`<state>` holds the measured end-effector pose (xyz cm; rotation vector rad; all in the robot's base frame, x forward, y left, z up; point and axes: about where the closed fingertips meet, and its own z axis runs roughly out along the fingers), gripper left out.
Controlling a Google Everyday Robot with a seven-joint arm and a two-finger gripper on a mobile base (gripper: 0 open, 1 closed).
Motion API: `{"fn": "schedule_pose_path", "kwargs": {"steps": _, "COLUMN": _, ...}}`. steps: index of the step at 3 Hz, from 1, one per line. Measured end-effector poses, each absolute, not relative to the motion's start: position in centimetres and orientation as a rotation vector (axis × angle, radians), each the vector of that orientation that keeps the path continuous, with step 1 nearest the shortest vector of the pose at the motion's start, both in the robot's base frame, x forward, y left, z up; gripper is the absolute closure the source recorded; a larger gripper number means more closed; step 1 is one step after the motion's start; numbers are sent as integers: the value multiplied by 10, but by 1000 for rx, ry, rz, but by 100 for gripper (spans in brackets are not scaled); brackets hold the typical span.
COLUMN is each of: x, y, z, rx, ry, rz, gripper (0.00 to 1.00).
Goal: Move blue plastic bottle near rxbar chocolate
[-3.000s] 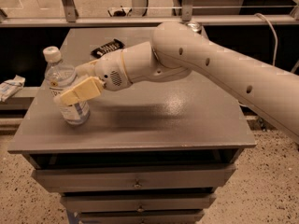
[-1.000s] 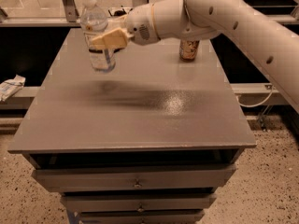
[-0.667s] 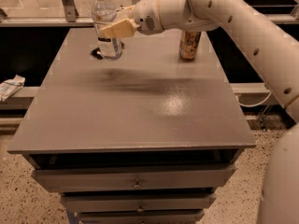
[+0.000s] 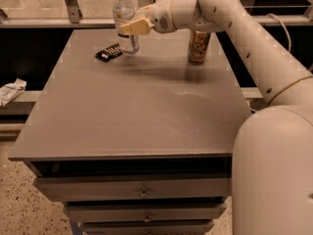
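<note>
The grey table (image 4: 132, 126) has drawers under its near edge. Toward its far end the gold-brown drink can (image 4: 199, 45) stands upright. Left of the can, the gripper (image 4: 131, 27) is clamped around the blue plastic bottle (image 4: 125, 13), holding it upright. Farther left of the can, just beside the bottle's base, the rxbar chocolate (image 4: 108, 53) lies flat

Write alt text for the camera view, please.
The gripper, jaws closed on the upright blue plastic bottle, holds it at the far side of a grey table, close beside the rxbar chocolate. A gold-brown can stands apart from them.
</note>
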<state>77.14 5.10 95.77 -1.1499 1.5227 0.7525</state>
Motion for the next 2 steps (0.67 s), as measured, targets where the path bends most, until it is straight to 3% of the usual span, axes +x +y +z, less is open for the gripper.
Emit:
{"fn": "schedule_pose_path", "kwargs": {"steps": 1, "x": 783, "y": 44, "z": 945, "rx": -1122, "ry": 1536, "rz": 749, "gripper": 100}}
{"fn": "schedule_pose_path", "kwargs": {"steps": 2, "x": 792, "y": 38, "z": 934, "rx": -1089, "ry": 1551, "rz": 754, "gripper": 83}}
